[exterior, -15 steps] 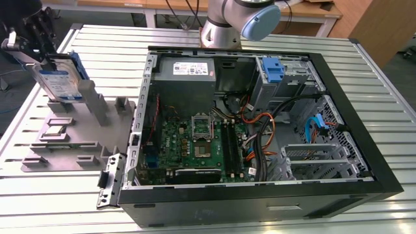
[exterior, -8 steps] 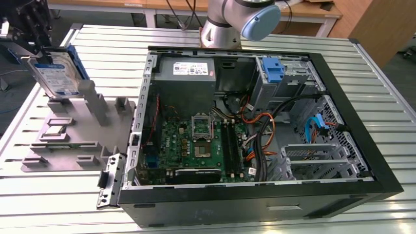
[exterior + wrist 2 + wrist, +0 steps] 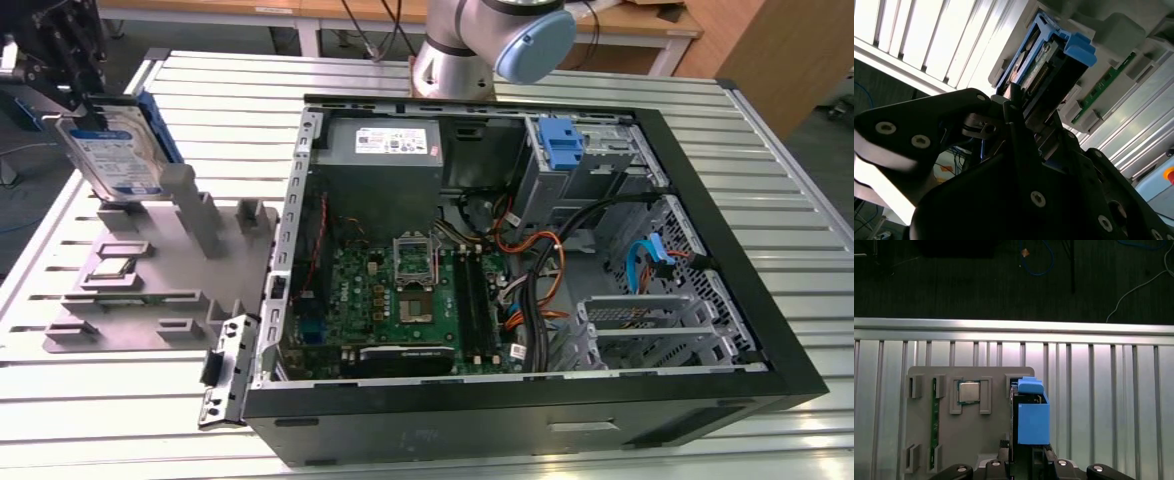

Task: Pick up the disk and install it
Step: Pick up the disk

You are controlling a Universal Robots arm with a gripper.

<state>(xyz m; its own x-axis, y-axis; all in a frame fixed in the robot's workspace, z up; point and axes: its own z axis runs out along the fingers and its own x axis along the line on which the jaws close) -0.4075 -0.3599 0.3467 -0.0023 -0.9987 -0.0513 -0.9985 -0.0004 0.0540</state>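
The disk, a silver drive with a blue-and-white label and blue side rails, stands upright and slightly tilted at the exterior view's far left, its lower end at the posts of a grey holder block. My black gripper comes down on its top edge and is shut on it. In the second wrist view the fingers clamp the disk by its end. In the first wrist view the disk's blue rail rises between the gripper's fingers.
The open computer case lies on the slatted metal table, to the exterior view's right of the holder block. A blue latch marks its drive bay beside the grey power supply. The block also holds a processor chip and a green memory stick.
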